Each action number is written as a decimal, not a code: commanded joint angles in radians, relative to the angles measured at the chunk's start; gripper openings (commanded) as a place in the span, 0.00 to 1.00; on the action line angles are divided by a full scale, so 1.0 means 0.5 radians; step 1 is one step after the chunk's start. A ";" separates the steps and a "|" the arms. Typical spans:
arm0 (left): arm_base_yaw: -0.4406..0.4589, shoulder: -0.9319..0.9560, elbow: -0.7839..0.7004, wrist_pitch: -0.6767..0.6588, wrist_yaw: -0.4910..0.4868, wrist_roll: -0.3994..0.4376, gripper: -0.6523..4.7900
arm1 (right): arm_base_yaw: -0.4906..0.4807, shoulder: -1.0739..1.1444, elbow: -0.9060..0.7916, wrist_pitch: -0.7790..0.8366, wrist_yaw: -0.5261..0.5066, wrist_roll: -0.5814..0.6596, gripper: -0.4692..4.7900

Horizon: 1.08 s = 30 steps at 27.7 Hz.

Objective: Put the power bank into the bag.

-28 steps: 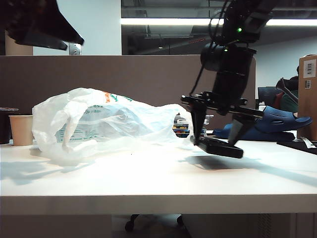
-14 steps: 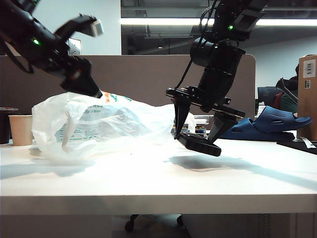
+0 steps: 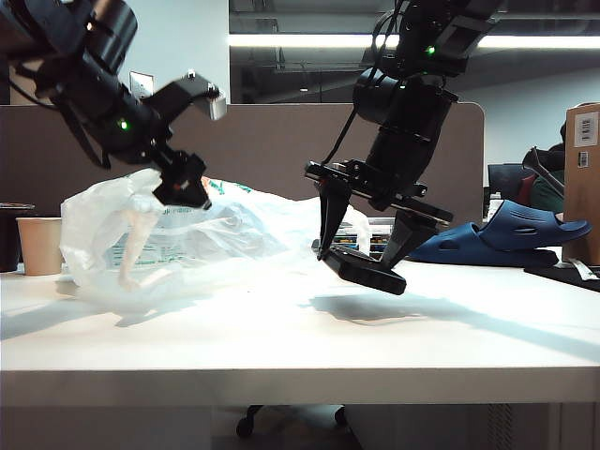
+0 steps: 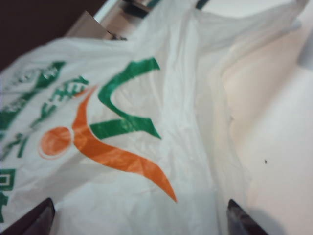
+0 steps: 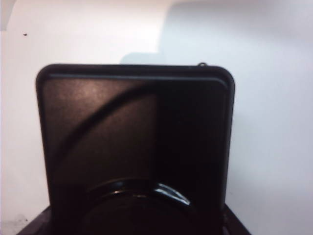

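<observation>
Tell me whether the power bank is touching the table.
Apart. The exterior view shows the power bank, held in the right gripper, hanging above the table, with bare tabletop and its shadow visible beneath it.

The power bank (image 3: 366,270) is a flat black slab with rounded corners, glossy on its broad face. It hangs tilted above the bench (image 3: 300,347), clear of the surface, clamped across its width by the right gripper (image 3: 361,246), just beside the bag's near end. The bag (image 3: 216,234) is a crinkly, translucent white plastic carrier printed in green and orange, lying slumped on its side on the bench. The left gripper (image 3: 192,141), jaws wide apart, sits at its top.
</observation>
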 commanded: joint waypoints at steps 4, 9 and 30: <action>0.000 0.038 0.005 0.018 -0.041 0.014 0.92 | 0.005 -0.021 0.015 0.060 -0.020 0.000 0.48; -0.019 0.038 0.005 -0.018 -0.027 0.014 0.89 | 0.005 -0.021 0.015 0.062 -0.020 0.000 0.48; -0.052 0.037 0.005 -0.014 -0.125 0.143 0.12 | 0.005 -0.021 0.015 0.079 -0.043 0.000 0.48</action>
